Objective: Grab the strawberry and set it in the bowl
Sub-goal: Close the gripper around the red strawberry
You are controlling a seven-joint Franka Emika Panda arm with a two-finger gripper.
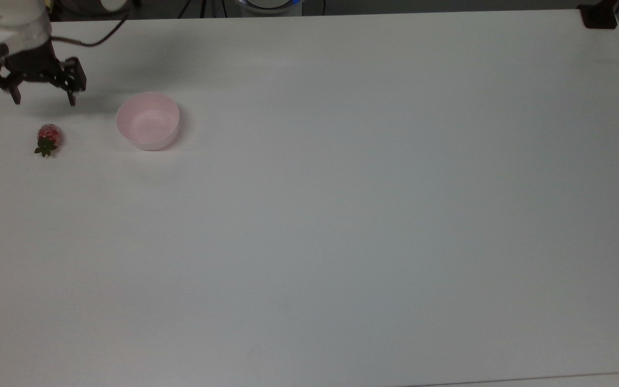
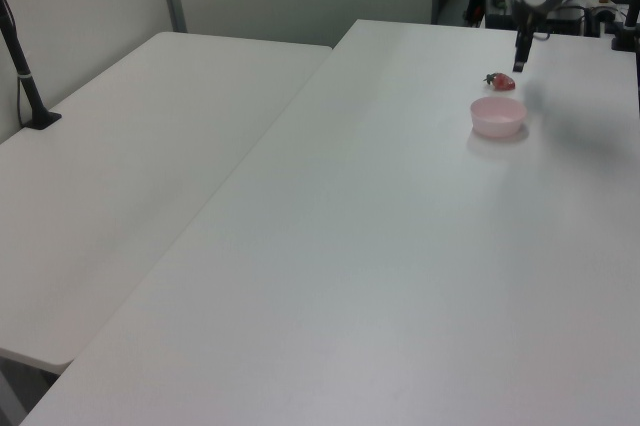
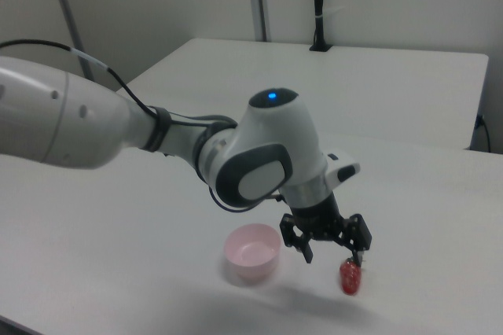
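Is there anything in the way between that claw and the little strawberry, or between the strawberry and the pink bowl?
Nothing visible blocks either path. The gripper hangs open above the strawberry, with only bare table between them in the top view. The strawberry lies apart from the bowl, again with only bare table between them.
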